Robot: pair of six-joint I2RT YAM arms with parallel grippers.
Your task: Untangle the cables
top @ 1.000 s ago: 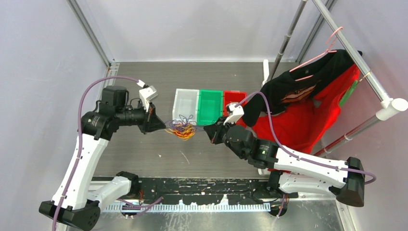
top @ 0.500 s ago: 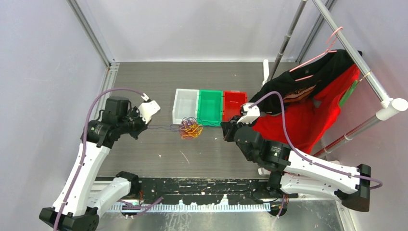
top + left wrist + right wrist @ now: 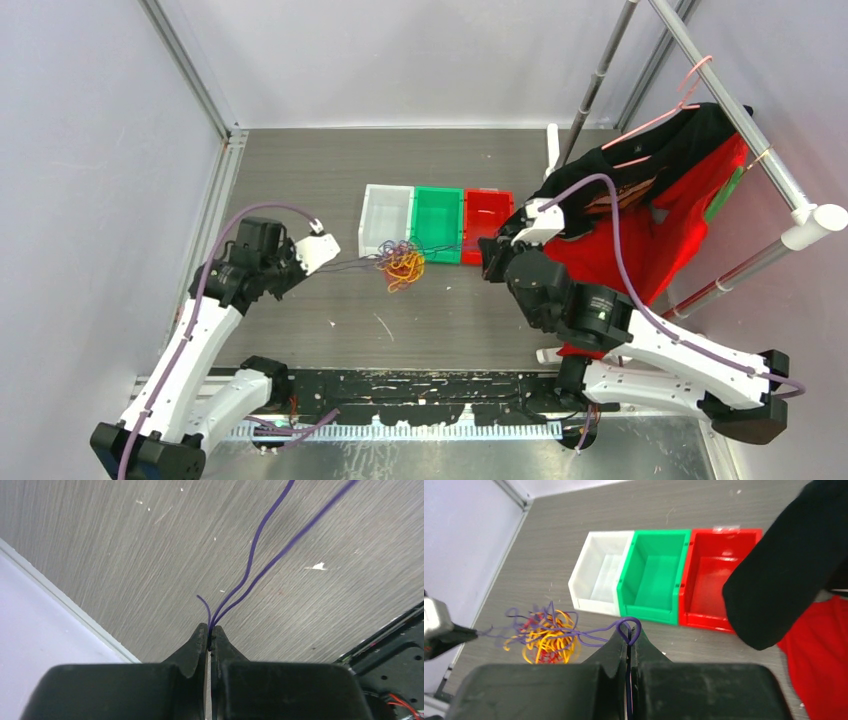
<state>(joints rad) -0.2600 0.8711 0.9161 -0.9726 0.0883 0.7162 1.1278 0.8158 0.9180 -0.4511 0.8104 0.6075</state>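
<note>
My left gripper (image 3: 210, 630) is pinched tight on purple strands, near the left edge of the grey wood-grain table (image 3: 300, 170). I see the thin purple, orange-yellow and red cables (image 3: 402, 265) bunched just before the white plastic bin (image 3: 386, 218), with strands taut both ways. My right gripper (image 3: 629, 632) clamps a purple loop, with black cloth (image 3: 784, 580) close beside.

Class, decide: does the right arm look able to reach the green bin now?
Probably yes: the green bin lies open just ahead of the right tool, nothing between. The purple cable it grips would drag along, though.
</note>
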